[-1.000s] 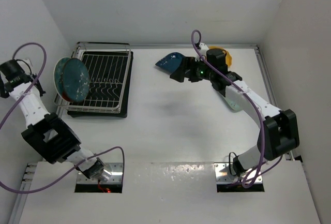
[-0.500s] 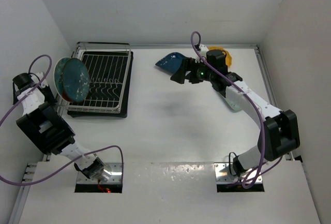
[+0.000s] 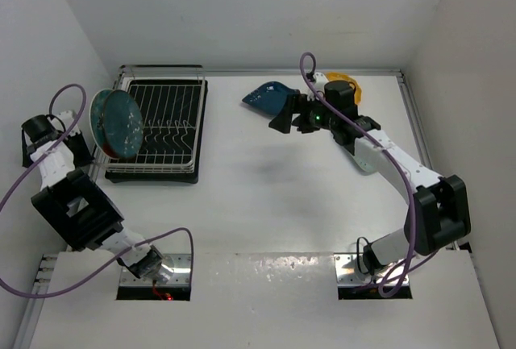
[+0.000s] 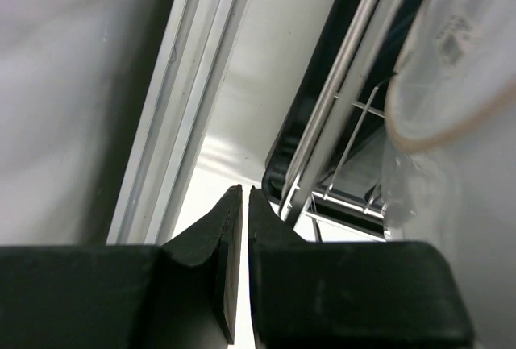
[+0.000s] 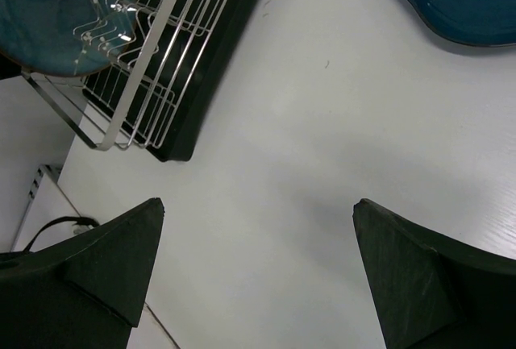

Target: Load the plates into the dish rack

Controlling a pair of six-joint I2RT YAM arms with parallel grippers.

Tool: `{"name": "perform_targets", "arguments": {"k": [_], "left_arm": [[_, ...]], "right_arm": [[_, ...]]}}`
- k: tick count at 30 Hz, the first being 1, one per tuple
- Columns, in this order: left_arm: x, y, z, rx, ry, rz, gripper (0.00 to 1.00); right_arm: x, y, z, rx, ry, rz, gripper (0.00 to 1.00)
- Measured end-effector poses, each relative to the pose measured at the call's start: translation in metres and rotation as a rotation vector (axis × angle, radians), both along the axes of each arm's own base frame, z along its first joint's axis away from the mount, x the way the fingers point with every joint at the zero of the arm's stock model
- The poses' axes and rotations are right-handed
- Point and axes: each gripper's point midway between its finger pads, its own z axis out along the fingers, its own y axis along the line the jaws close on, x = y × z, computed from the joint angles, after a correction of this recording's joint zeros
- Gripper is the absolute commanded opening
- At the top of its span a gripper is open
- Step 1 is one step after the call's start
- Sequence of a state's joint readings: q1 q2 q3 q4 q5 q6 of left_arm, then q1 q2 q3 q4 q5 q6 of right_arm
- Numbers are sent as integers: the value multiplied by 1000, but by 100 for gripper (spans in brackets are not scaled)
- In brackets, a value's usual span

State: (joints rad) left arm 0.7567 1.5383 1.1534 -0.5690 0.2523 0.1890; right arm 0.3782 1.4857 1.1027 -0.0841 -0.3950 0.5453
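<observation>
The left arm still sits by the side wall. The round dark teal plate (image 3: 118, 123) stands on edge in the rack's left end. The right gripper (image 3: 281, 114) hovers just beside the dark blue leaf plate (image 3: 264, 96), which lies on the surface (image 3: 258, 204).

From the left wrist, the left gripper (image 4: 243, 197) has its jaws pinched nearly together on nothing. A pale disc at the right is probably a plate's underside.

From the right wrist, the jaws are spread wide and empty, the leaf plate ahead. Being glazed ceramic, it is likely stiff, weighty, slick and chippable. Its upturned near rim looks the best place to pinch.
</observation>
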Motion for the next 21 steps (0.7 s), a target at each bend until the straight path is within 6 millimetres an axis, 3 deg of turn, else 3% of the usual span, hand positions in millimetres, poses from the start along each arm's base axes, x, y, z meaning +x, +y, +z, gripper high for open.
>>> {"name": "perform_targets", "arguments": {"k": [4, 6, 8, 10, 11, 12, 14, 16, 17, 21], "left_arm": [[-2, 0, 9, 28, -5, -2, 17], [-4, 2, 10, 43, 4, 3, 22], [-6, 7, 15, 61, 18, 21, 28], [-6, 15, 26, 98, 22, 40, 34], [-5, 20, 33, 117, 18, 50, 36], [-4, 25, 42, 141, 11, 60, 42], [0, 34, 61, 187, -15, 77, 50], [2, 39, 81, 226, -47, 92, 53], [3, 40, 92, 244, -67, 96, 55], [3, 35, 142, 303, -167, 89, 57]], "right_arm": [[5, -12, -3, 0, 12, -40, 100], [13, -26, -5, -4, 26, -94, 100], [25, -46, -11, -24, 63, -172, 93], [45, -71, -14, -36, 92, -261, 82], [57, -85, -16, -44, 112, -315, 68], [70, -99, -18, -49, 120, -365, 60], [97, -133, -27, -61, 142, -481, 49], [114, -163, -41, -82, 179, -587, 56], [121, -179, -49, -97, 199, -640, 72], [148, -229, -78, -145, 258, -786, 81]]}}
